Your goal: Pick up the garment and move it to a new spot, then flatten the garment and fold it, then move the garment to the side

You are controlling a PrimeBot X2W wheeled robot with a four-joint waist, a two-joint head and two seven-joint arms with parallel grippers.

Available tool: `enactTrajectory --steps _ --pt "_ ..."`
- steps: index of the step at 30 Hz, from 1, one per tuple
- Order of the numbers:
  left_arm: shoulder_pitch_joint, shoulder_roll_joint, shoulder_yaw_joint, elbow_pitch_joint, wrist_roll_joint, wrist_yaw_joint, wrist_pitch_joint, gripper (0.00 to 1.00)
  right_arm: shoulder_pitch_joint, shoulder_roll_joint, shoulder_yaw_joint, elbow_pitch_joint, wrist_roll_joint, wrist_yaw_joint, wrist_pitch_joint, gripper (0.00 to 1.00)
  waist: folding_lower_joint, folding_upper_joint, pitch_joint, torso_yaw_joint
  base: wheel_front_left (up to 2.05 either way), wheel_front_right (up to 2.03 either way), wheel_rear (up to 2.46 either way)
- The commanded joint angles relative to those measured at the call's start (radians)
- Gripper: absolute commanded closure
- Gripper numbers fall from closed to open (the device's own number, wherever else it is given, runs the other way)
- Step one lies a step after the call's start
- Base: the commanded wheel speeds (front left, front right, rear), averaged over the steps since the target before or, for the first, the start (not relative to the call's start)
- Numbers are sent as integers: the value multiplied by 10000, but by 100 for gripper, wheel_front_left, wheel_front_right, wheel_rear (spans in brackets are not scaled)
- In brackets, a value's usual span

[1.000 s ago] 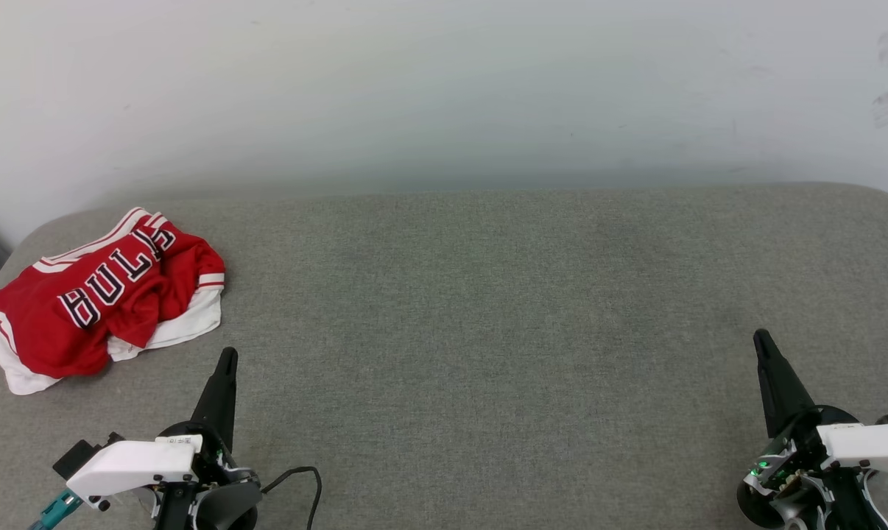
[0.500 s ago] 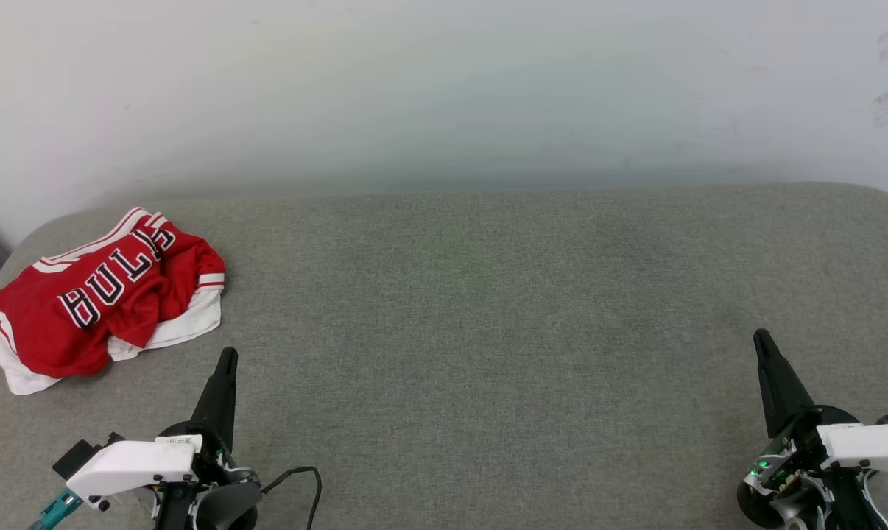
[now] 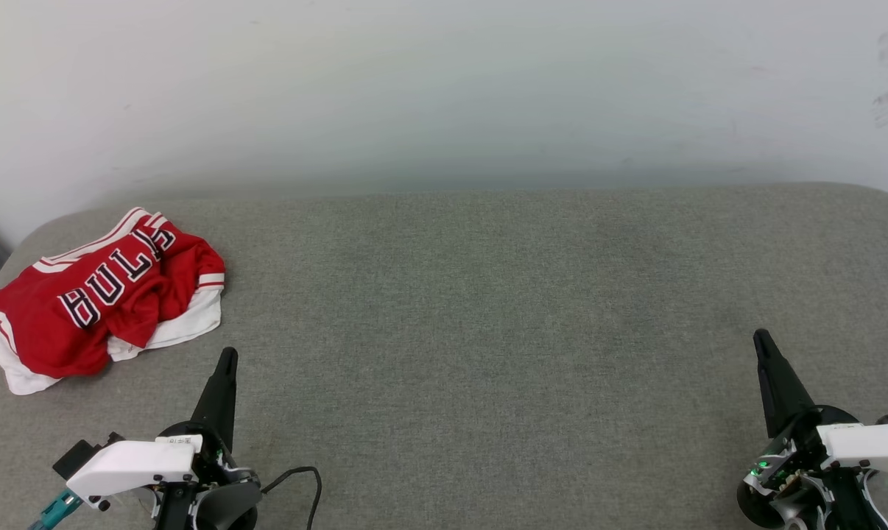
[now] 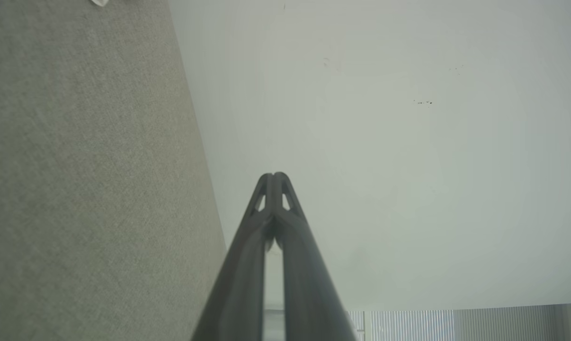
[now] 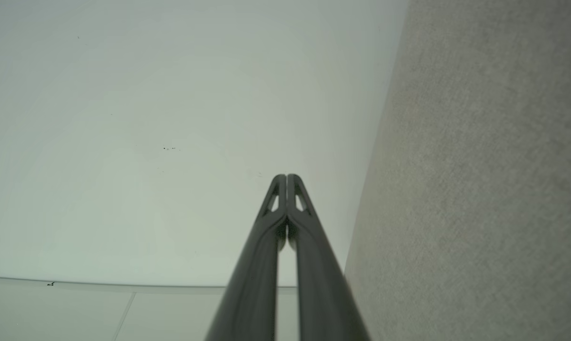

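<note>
We are facing step 1, pickup: garment (image 3: 98, 294) lying crumpled on surface (image 3: 488, 309). Left pincer (image 3: 227, 356) near garment, right pincer (image 3: 760, 338) well apart, both pinched closed, empty. Next: opening left, reaching garment.

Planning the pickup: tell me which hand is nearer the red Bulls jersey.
Left. The left hand sits just right of the Bulls jersey, not touching; the right hand is far right.
</note>
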Motion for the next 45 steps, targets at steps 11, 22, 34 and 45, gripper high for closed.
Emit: enactTrajectory --steps 11,22,34,45 --pt "174 -25 -39 213 0 11 -12 0 179 4 16 215 1 -2 -8 0 0 0 1 0 0 0 0" --pt "529 -31 -112 -80 453 7 -542 0 406 7 367 156 -222 -1 -538 0 0 0 2 -8 0 0 0" --pt "756 -26 28 -245 1644 2 -1079 0 445 9 290 382 -1482 1 -1077 0 0 0 -12 16 0 0 0" --pt "843 -22 876 -837 3461 21 -1478 0 528 11 90 -341 -3788 2 -1474 0 0 0 -32 46 0 0 0"
